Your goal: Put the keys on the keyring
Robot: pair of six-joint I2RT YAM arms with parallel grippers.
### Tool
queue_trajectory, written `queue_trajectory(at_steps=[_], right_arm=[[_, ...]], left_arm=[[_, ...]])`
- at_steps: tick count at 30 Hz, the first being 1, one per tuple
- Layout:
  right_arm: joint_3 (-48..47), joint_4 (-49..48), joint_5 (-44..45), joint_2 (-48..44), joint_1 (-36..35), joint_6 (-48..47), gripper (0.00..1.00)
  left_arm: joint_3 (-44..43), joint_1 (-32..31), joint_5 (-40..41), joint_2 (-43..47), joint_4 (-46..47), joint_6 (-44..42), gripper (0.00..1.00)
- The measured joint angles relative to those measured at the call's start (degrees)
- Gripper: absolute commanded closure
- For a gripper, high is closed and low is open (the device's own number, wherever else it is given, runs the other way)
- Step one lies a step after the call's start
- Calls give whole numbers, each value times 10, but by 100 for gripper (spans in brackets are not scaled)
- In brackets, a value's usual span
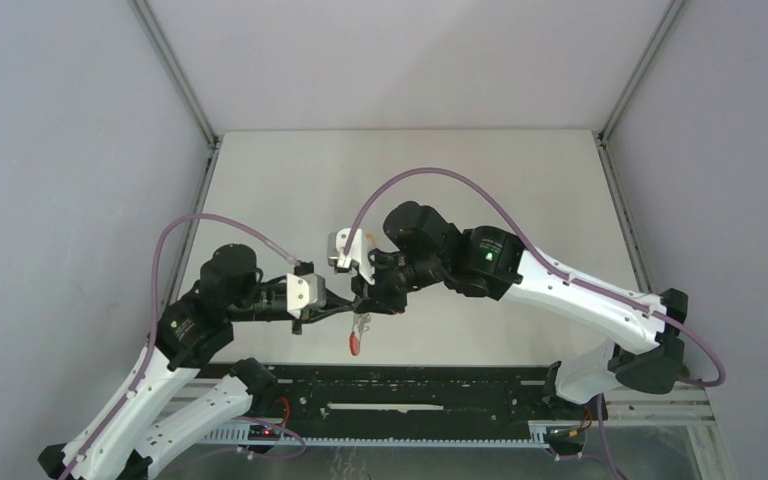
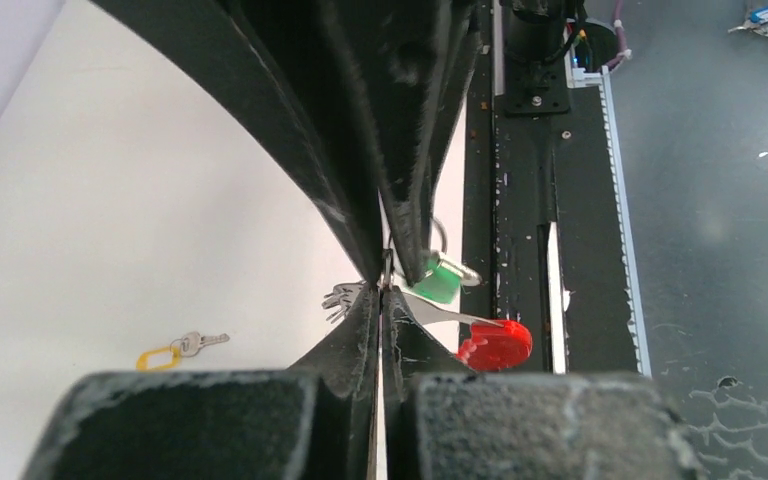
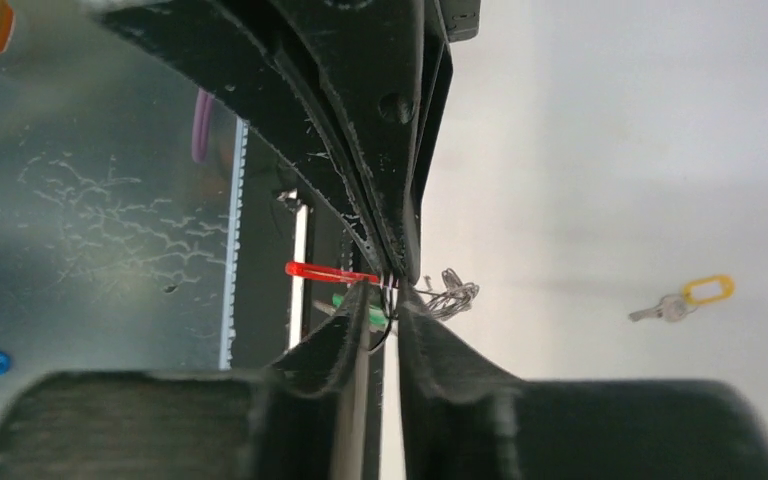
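Left claw (image 2: 381, 296): clenched, finger pads pressed flat together on the thin grey metal keyring (image 2: 438, 313), which comes out at the tips.
Right claw (image 3: 397, 291): meets the left one tip to tip, from the opposite side. A narrow slit shows between its fingers and a fine wire runs through. Cannot tell whether it grips or has let go.
Keyring: off the table, hanging at the point where the two claws meet. Its bunch of small wire loops (image 3: 450, 293) sticks out on one side of the tips. Its red curved section (image 3: 328, 271) sticks out on the other side and hangs below both claws in the top view.
Small silver key with green plastic head (image 2: 435, 283): just beside the left claw's tips, on the red-section side. Cannot tell whether it is threaded on.
Small silver key with yellow plastic head (image 2: 180, 349): flat on the white table (image 2: 110, 200), well apart from both claws, on the wire-loop side.
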State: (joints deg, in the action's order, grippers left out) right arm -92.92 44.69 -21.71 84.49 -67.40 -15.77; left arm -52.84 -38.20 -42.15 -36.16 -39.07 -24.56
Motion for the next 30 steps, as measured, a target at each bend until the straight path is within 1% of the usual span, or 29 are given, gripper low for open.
queue_trajectory(at_steps=[5,7,9,10,16,24,27,30], right_arm=[[59,-59,-14,-48,19,36,45],[83,-83,-26,-73,32,56,40],[107,-107,-36,-99,46,74,32],[119,-119,-42,-112,54,86,31],[174,-181,-56,-163,85,143,29],[218,-241,-75,-167,103,232,29],[227,-268,-80,-167,109,269,32],[235,-292,-82,-167,115,298,39]], left_arm=[[12,0,18,11,24,23,100],[13,0,20,11,35,32,100],[13,0,20,11,46,38,100],[13,0,21,12,50,40,100],[16,0,19,24,84,57,100],[34,0,31,37,137,80,100],[47,0,45,43,155,84,100],[53,0,55,47,166,87,100]])
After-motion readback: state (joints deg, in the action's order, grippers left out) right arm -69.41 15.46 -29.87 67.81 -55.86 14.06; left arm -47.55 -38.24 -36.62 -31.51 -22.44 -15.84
